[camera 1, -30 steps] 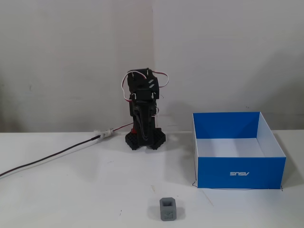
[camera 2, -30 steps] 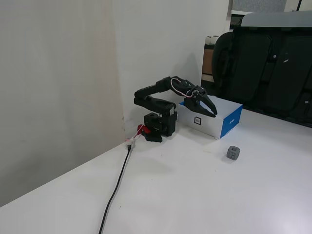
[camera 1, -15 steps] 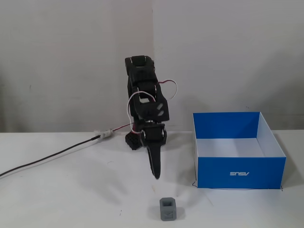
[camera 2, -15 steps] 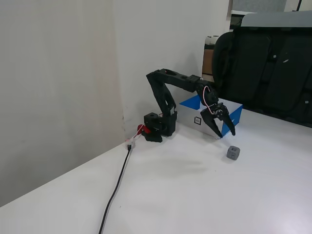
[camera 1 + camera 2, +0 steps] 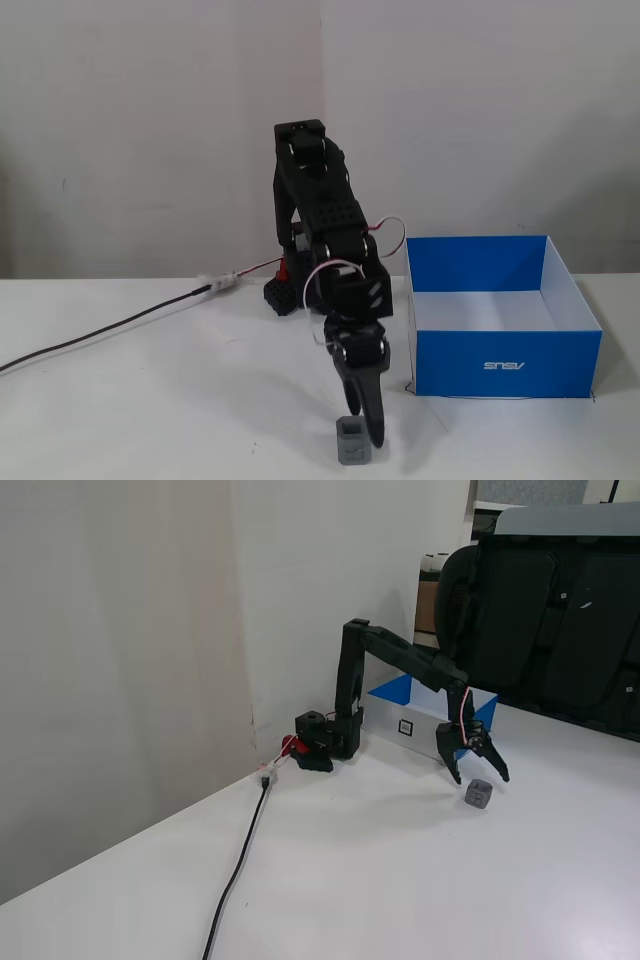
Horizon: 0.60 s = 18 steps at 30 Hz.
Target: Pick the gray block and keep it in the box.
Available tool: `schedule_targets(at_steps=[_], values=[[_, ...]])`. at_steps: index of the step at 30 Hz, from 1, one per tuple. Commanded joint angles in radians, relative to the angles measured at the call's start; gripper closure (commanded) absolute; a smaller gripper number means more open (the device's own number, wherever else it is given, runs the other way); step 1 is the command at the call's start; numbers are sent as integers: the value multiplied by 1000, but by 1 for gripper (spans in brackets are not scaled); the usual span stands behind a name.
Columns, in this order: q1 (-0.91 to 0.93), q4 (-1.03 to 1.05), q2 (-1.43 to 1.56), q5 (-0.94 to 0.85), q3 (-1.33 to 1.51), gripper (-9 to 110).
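While the gripper (image 5: 478,773) is being held low with its jaws spread, the gray block (image 5: 352,441) is being left unpinched on the white tabletop (image 5: 150,400) near its front edge in a fixed view, just below the fingertips. The blue ASUS box (image 5: 500,362) is being kept well apart toward the right edge. A black cable (image 5: 235,865) is being trailed from the arm base (image 5: 318,745).

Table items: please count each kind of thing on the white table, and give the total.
Gray block: 1
Blue box: 1
Black robot arm, gripper open above the block: 1
Black cable: 1
Total: 4
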Motion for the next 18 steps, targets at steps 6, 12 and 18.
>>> schedule_targets(at_steps=[6, 12, 18], values=[[81, 18, -63, -5, -167, 71], [80, 17, -103, -6, -210, 101], [97, 132, -91, 3, -322, 101]])
